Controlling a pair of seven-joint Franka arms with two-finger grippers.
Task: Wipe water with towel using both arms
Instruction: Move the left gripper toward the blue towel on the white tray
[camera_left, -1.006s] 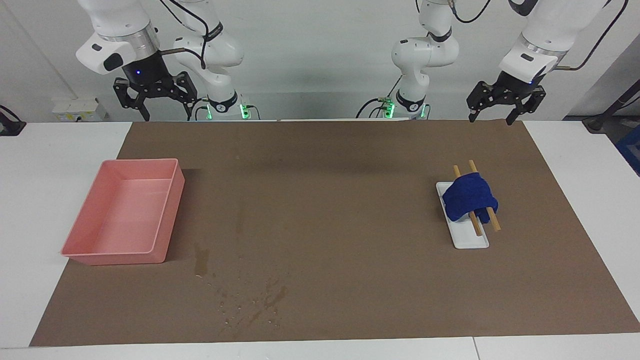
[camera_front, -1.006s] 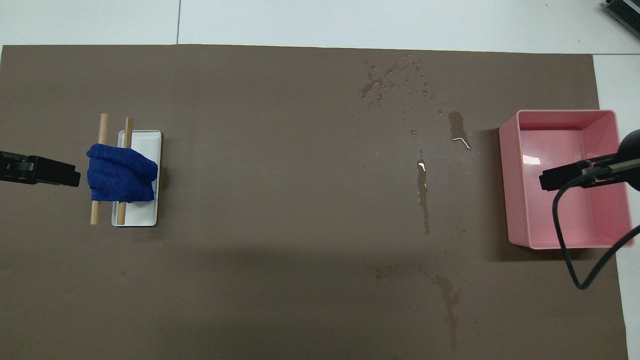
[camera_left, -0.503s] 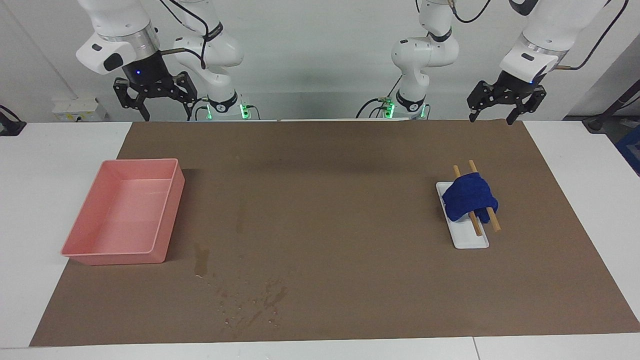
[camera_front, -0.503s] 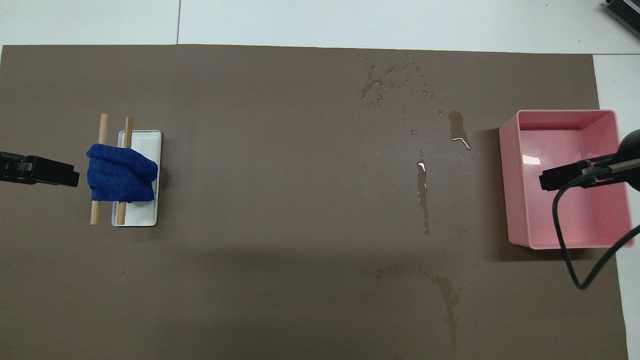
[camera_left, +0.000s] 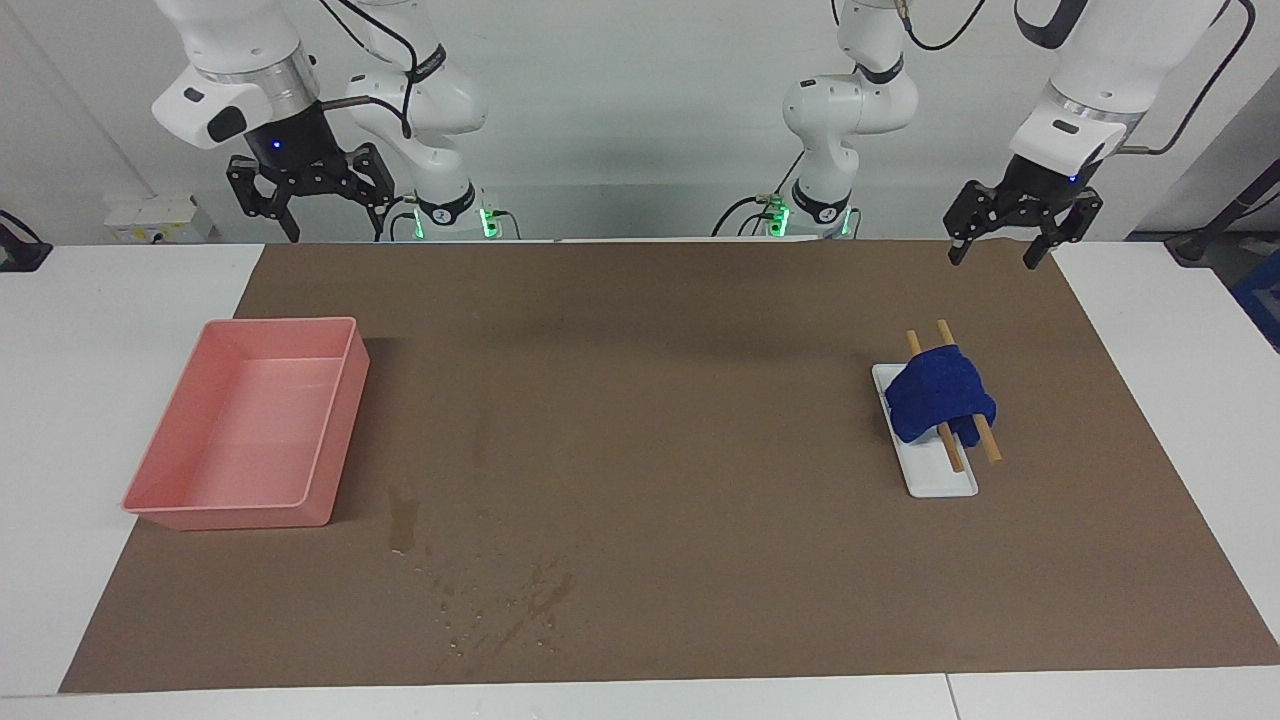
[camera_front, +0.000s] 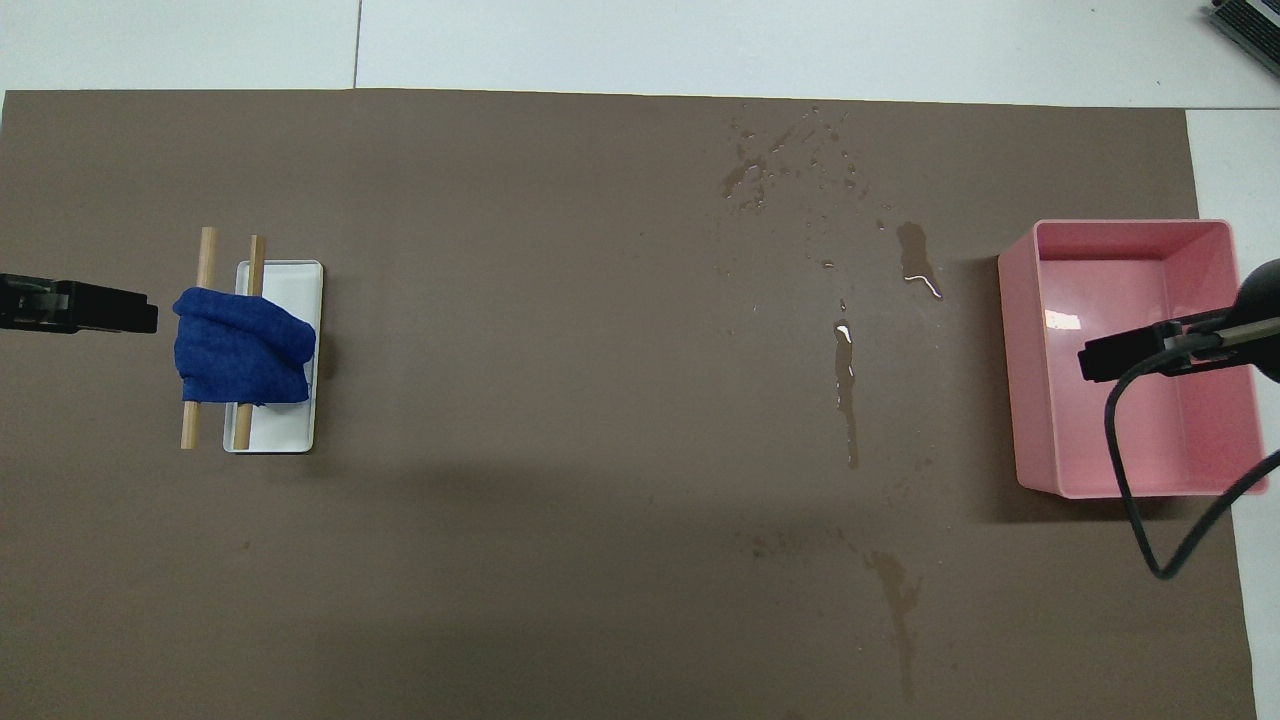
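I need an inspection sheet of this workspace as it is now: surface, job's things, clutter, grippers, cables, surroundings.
Surface: brown mat on a white table.
Job's things: water scattered on the mat beside the pink bin, farther from the robots; blue towel draped over two wooden sticks on a white tray, toward the left arm's end.
Clutter: nothing seen.
Grippers: left gripper open, raised over the mat's edge; right gripper open, raised, waiting.
Cables: black cable hanging over the bin.
Surroundings: white wall.
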